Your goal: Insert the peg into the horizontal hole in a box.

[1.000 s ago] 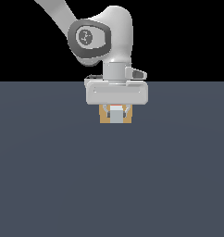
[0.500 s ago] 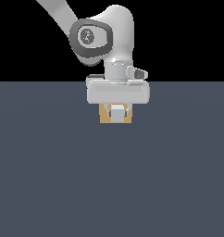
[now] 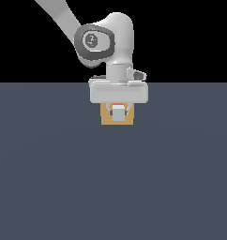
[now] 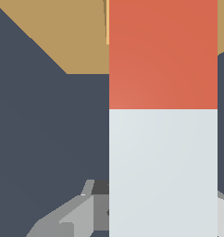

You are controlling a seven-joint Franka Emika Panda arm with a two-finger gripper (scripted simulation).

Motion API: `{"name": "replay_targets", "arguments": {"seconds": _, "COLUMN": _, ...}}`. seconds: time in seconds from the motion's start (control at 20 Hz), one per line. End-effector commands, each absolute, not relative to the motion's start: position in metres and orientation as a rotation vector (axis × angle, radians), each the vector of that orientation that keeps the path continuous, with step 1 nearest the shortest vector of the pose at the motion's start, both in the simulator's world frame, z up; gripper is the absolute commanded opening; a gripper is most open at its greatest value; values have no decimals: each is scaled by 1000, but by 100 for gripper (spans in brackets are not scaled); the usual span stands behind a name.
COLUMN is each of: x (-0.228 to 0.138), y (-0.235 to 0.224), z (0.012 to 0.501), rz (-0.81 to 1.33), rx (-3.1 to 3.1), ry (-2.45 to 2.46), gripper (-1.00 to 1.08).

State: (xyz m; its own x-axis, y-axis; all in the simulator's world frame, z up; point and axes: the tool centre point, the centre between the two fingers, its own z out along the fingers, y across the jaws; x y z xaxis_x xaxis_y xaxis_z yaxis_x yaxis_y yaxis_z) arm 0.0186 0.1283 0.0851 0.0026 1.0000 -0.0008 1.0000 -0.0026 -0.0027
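In the exterior view the tan box [image 3: 105, 120] sits on the dark floor, directly under the white hand. My gripper [image 3: 118, 111] is shut on the peg [image 3: 118, 113], whose pale grey end faces the camera with a thin red strip above it. In the wrist view the peg [image 4: 163, 171] fills much of the frame's right half. Its red-orange end [image 4: 163, 55] points at the box [image 4: 63, 32] and overlaps the box face. The hole is almost wholly hidden by the peg; only a lighter tan sliver [image 4: 107, 23] shows beside it. Grey fingers [image 4: 72, 220] grip the pale part.
A flat dark blue-grey floor [image 3: 113, 187] surrounds the box on all sides. The white arm [image 3: 106, 42] rises above the hand toward the exterior view's left.
The peg's pale end with its red strip is still in sight in front of the box face, between the fingers. The hand has barely shifted sideways in the exterior view.
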Motion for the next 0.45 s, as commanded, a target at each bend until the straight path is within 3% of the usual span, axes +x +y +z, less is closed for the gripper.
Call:
{"name": "replay_targets", "arguments": {"seconds": 0.0, "x": 19, "y": 150, "z": 87, "rz": -1, "rx": -2221, "ry": -2221, "gripper": -100}}
{"name": "replay_targets", "arguments": {"seconds": 0.4, "x": 19, "y": 180, "z": 88, "rz": -3, "rx": -2222, "ry": -2222, "gripper": -100}}
